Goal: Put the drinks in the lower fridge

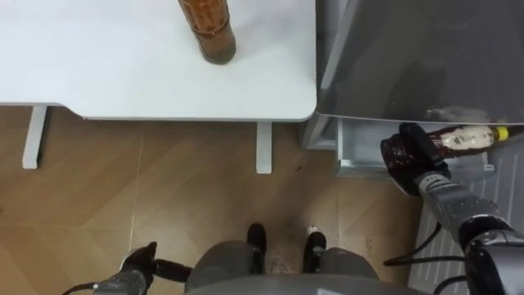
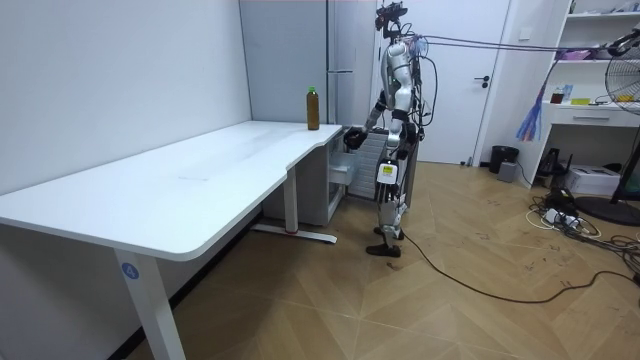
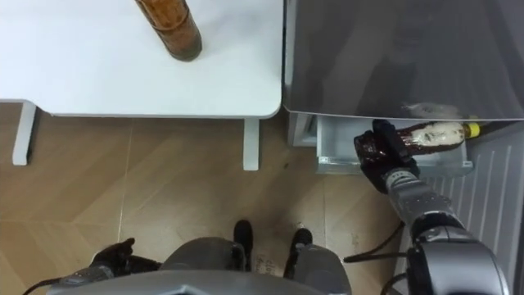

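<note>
My right hand is shut on a drink bottle with a yellow cap and brown liquid. The bottle lies on its side, cap toward the right, at the mouth of the open lower fridge compartment, just under the grey fridge top. The same hand and bottle show in the right eye view. A second brown drink bottle stands upright on the white table, near its right end; the room view shows that bottle by the fridge. My left hand hangs low at my left side, fingers relaxed.
I stand on the wooden floor between the table's right end and the fridge. The open lower door, ribbed on the inside, stands at my right. A table leg is just ahead of my feet.
</note>
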